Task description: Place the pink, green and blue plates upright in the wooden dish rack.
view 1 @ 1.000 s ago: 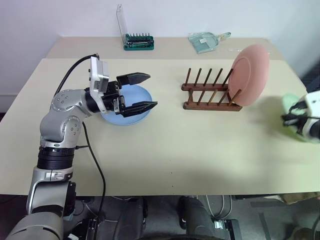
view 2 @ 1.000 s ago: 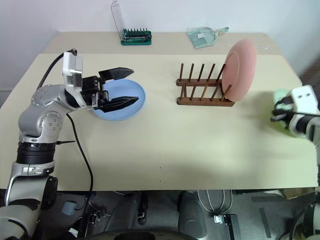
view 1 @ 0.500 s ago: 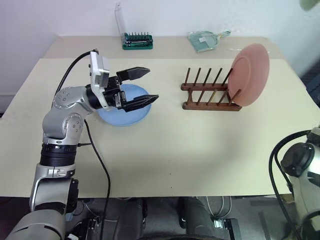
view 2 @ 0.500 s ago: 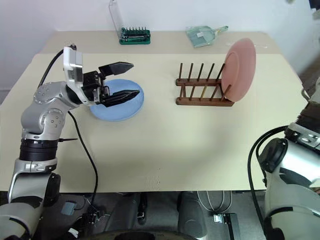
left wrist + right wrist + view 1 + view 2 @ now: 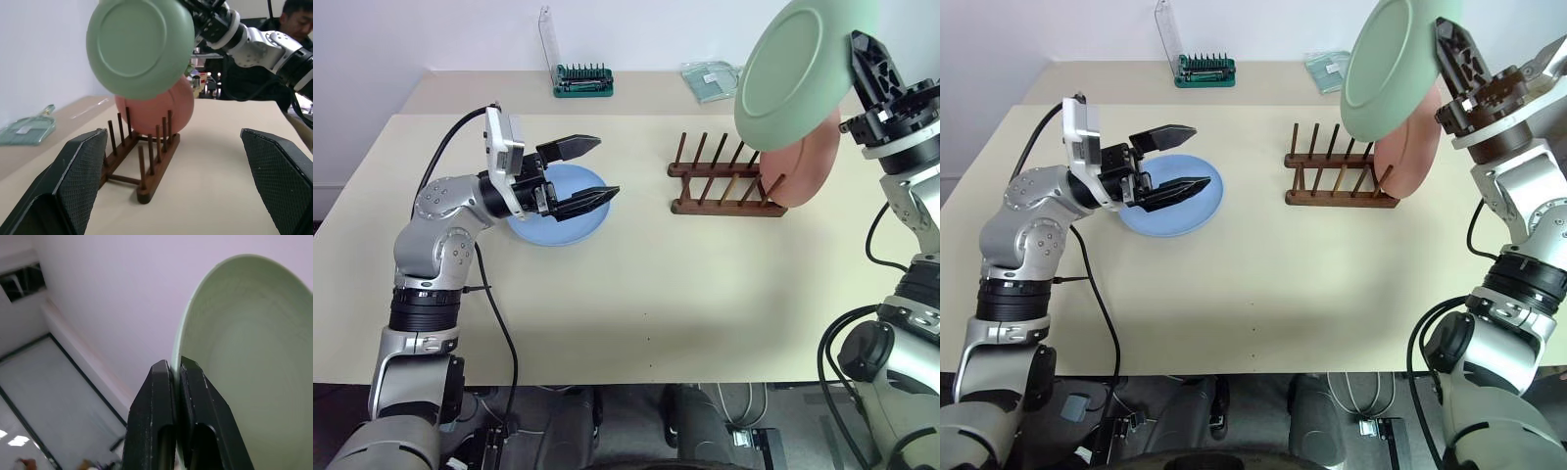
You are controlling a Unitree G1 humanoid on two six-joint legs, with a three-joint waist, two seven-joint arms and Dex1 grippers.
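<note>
Right gripper (image 5: 1457,61) pinches rim of green plate (image 5: 803,67), held high above wooden dish rack (image 5: 724,181). Pink plate (image 5: 811,166) already in end slot. Risk: thin rim grip slips, or descent knocks pink plate. Left gripper (image 5: 589,173) spread wide, empty, over blue plate (image 5: 560,211).

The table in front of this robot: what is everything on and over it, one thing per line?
Table: one, beige, under everything.
Pink plate: one, upright at the right end of the rack.
Green plate: one, pale mint, held in the air above the rack.
Blue plate: one, lying flat on the table, left of the rack.
Dish rack: one, dark brown wood, middle right.
Green bit holder: one, clear lid raised, far edge.
Clear dustpan-like scoop: one, far edge.
Person: one, beyond the table.
Left fingers: black, open, over the blue plate.
Right fingers: black, pinching the green plate's rim.
</note>
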